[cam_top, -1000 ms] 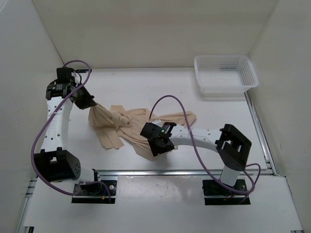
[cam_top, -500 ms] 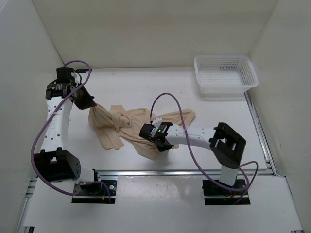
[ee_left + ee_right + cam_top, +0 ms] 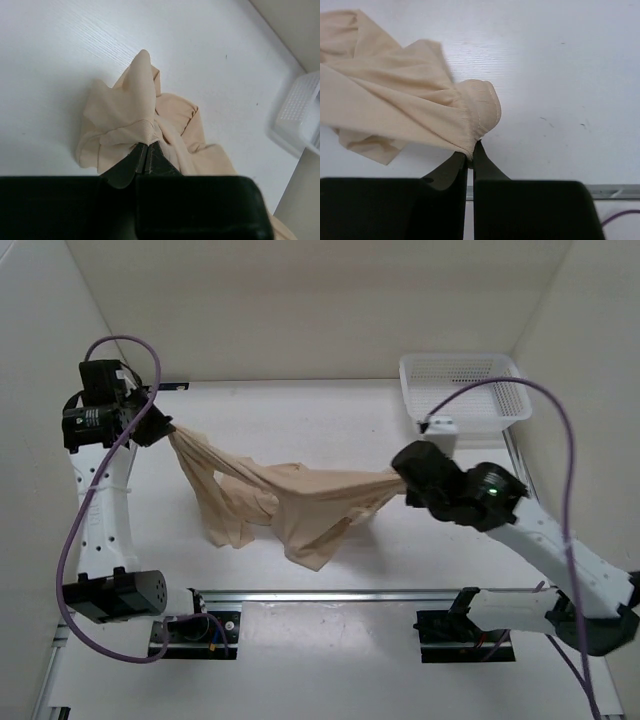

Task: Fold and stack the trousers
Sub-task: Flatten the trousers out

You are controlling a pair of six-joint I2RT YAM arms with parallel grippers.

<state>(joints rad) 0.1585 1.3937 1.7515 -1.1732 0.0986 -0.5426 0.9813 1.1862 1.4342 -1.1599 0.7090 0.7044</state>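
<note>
The left gripper (image 3: 146, 151) is pinched shut on a bunched fold of the thin, wrinkly, light beige fabric trousers (image 3: 290, 502), with only cloth between its jaws. The right gripper (image 3: 470, 152) is likewise clamped on a gathered, stitched edge at the other end. Between the two, the trousers hang as a sagging swag over the white counter (image 3: 330, 415), drawn from far left to centre right. Loose folds droop in the middle; whether the lowest ones touch the counter cannot be told.

The fabric looks very light, soft and limp, with some stretch. It will likely sag and bunch wherever it is unsupported. A pinch on a seamed edge such as the waistband or a cuff seems the surest hold, since a single thin layer could slip out.

The left arm stands tall near the left wall, its wrist turned toward the centre. The right arm reaches forward and leftward from its base, its wrist near the white plastic mesh basket (image 3: 465, 390) at the far right corner, apart from the cloth.
</note>
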